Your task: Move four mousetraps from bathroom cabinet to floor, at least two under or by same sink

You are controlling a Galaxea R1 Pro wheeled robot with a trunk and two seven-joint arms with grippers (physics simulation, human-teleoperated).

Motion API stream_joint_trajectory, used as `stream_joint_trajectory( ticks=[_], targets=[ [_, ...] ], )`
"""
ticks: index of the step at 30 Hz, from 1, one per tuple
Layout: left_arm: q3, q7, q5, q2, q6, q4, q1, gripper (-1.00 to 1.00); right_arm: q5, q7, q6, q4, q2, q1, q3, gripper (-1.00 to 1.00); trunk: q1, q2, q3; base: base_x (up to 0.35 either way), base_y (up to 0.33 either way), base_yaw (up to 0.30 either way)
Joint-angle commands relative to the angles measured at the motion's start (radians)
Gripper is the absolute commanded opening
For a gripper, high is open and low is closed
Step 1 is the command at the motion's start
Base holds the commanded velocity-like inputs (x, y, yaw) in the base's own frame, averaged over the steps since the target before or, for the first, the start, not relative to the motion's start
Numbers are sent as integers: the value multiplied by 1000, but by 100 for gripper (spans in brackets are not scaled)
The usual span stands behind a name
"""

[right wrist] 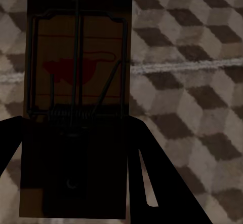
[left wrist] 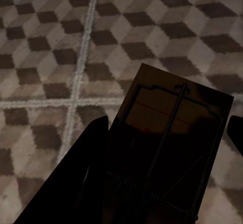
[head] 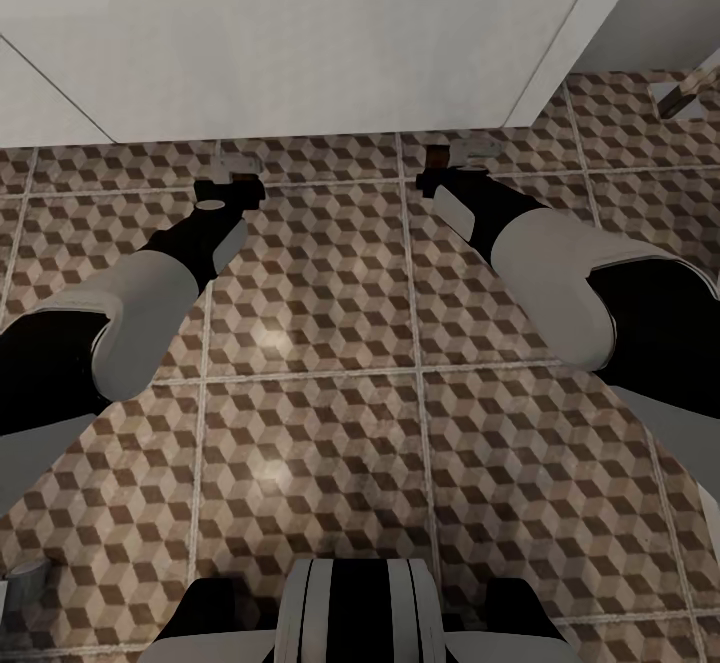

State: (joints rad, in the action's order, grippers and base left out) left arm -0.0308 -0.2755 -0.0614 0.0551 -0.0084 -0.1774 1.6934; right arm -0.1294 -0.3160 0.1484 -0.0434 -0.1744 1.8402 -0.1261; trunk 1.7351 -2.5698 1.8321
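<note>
both arms stretched forward over bathroom floor [head: 310, 343], near foot of white unit [head: 300, 33]

left gripper [head: 228, 189] clenched on mousetrap [left wrist: 172, 133], board held above patterned tiles; right gripper [head: 438, 175] grasping second mousetrap [right wrist: 78, 77], red mouse print visible on board

step in hand, by my read: carrying pair to drop spot

cannot tell whether white unit is sink

next move calls for lowering both flat onto tile, then letting go

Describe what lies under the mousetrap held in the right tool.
Under the mousetrap in the right tool, cube-patterned bathroom floor tiles and a pale grout line show. The floor directly beneath the board is covered.
</note>
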Motion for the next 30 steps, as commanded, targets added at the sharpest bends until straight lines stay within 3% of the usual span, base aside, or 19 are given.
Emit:
stream_joint_trajectory(
  ticks=[1, 30],
  targets=[
    [-3, -5, -7, 1, -1, 1, 0, -100, -13, -5, 5, -2, 0, 0, -9, -100, 0, 0, 0, 0, 0, 0],
    [-3, -5, -8, 0, 8, 3, -4, -100, -13, -5, 7, 1, 0, -1, -9, -100, 0, 0, 0, 0, 0, 0]
  ],
)
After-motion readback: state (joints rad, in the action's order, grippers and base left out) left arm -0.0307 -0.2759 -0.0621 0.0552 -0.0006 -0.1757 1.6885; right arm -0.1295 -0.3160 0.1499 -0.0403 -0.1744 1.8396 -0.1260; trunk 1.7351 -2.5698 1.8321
